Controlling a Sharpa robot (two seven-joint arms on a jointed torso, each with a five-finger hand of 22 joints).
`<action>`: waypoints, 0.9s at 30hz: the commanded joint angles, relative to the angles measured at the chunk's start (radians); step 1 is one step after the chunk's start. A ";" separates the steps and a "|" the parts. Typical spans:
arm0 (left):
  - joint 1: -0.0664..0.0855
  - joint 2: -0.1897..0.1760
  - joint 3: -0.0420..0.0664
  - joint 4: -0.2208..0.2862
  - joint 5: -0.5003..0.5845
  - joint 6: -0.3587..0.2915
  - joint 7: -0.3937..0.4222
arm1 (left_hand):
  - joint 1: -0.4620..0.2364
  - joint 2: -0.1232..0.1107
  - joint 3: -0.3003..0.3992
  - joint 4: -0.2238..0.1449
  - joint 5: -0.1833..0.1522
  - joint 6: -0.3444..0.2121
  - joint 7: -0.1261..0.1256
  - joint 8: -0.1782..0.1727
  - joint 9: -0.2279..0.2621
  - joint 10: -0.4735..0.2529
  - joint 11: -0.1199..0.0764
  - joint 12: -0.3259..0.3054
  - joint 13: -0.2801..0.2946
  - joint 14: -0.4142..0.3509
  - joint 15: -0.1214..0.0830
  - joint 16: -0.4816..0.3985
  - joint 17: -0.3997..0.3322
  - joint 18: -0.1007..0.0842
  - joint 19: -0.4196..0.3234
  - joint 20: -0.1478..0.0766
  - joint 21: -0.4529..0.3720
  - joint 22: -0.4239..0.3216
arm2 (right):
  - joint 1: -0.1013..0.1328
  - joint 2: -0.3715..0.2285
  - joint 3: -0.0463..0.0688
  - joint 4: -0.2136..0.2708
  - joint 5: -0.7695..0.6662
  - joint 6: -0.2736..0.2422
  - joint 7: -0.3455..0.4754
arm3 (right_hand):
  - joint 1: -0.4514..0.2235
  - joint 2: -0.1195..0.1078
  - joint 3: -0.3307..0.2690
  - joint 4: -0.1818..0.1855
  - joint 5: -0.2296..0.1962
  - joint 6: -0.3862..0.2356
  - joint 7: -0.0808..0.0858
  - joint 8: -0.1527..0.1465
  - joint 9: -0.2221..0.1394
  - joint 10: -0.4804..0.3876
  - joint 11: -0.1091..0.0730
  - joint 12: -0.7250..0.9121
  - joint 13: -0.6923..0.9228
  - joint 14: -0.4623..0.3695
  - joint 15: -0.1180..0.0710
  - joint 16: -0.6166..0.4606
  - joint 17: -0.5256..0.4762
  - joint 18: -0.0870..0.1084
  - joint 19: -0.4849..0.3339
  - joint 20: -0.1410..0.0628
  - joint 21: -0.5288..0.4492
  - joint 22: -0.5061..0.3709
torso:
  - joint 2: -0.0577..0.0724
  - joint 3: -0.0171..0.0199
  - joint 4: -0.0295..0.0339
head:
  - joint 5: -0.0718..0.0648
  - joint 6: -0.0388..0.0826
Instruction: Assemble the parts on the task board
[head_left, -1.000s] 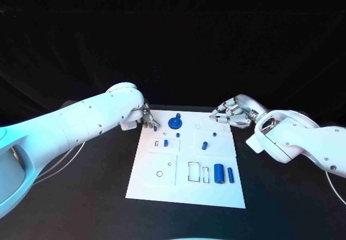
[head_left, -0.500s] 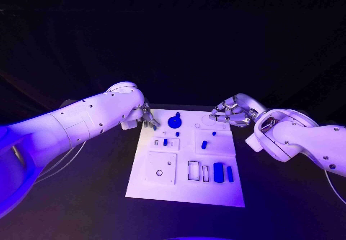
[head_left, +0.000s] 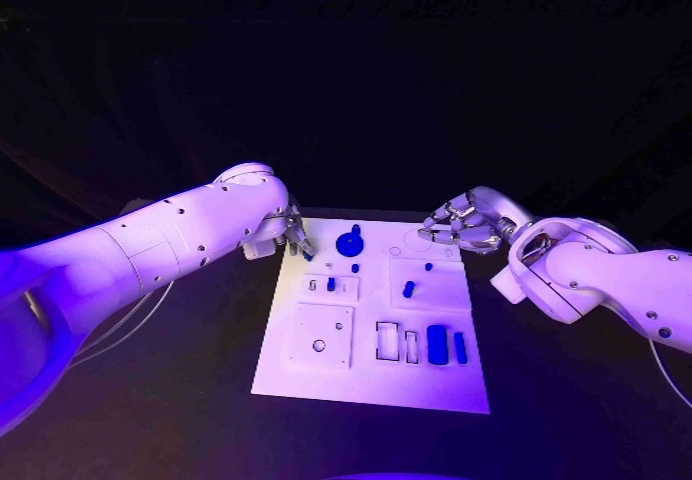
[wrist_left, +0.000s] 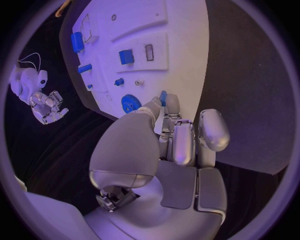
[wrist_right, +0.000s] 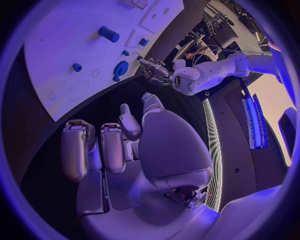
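Two hands flanking the task board (head_left: 310, 370).
Hovering at its far corners: left hand (head_left: 296, 240) pinching a small blue part (wrist_left: 163, 97); right hand (head_left: 459, 228) curled, holding nothing.

The scene is viewed from above by the head camera, which is aimed down at the white rectangular task board (head_left: 372, 345) on the black table (head_left: 173, 420) — both arms are taken in from some way off. The left wrist camera is set close behind the silver many-fingered left hand (wrist_left: 178, 137) and is faced along the board's length. The right wrist camera is placed just behind the silver right hand (wrist_right: 119, 137), looking across the board's corner. The board and the round blue gear-shaped part (head_left: 351, 242) are shared by all three views — each hand is also caught by the opposite wrist camera.
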 joint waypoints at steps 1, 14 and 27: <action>-0.001 -0.001 0.000 0.004 0.032 -0.013 0.014 | -0.002 -0.008 0.100 -0.051 0.006 0.000 -0.006 0.035 0.028 0.017 0.000 -0.005 -0.008 0.053 -0.003 0.003 0.069 -0.016 0.001 -0.004 0.007 0.006 | -0.001 0.001 0.000 -0.001 -0.004 0.013 0.009 | -0.009 0.005 -0.005 0.001 0.006 -0.005 -0.005 0.005 0.001 -0.004 -0.003 -0.004 0.000 0.051 -0.007 -0.005 0.029 0.012 -0.004 0.001 -0.006 0.139 | 0.000 0.0002 -0.0001 | 0.000 -0.001; -0.001 -0.087 0.001 0.115 0.168 -0.082 -0.016 | -0.108 -0.060 0.268 -0.092 0.005 -0.002 -0.020 0.100 0.090 0.049 -0.009 0.011 -0.015 0.054 -0.012 0.004 0.071 -0.018 0.006 -0.009 0.017 0.023 | -0.001 -0.003 0.000 -0.003 -0.003 0.012 0.009 | -0.009 0.005 -0.006 0.001 0.006 -0.005 -0.005 0.005 0.001 -0.004 -0.003 -0.004 0.000 0.051 -0.007 -0.005 0.028 0.012 -0.005 0.001 -0.007 0.138 | -0.003 0.0021 0.0039 | 0.001 -0.002; -0.011 -0.191 -0.001 0.295 0.207 -0.213 -0.016 | -0.171 -0.089 0.350 -0.120 0.005 0.001 -0.035 0.149 0.144 0.092 -0.022 0.083 0.043 0.055 -0.023 0.005 0.072 -0.023 0.020 -0.019 0.031 0.048 | -0.001 -0.006 0.000 -0.001 -0.002 0.012 0.009 | -0.009 0.005 -0.006 0.001 0.006 -0.005 -0.005 0.005 0.001 -0.004 -0.003 -0.004 0.000 0.051 -0.007 -0.005 0.028 0.012 -0.005 0.001 -0.007 0.138 | -0.006 0.0041 0.0071 | 0.006 -0.009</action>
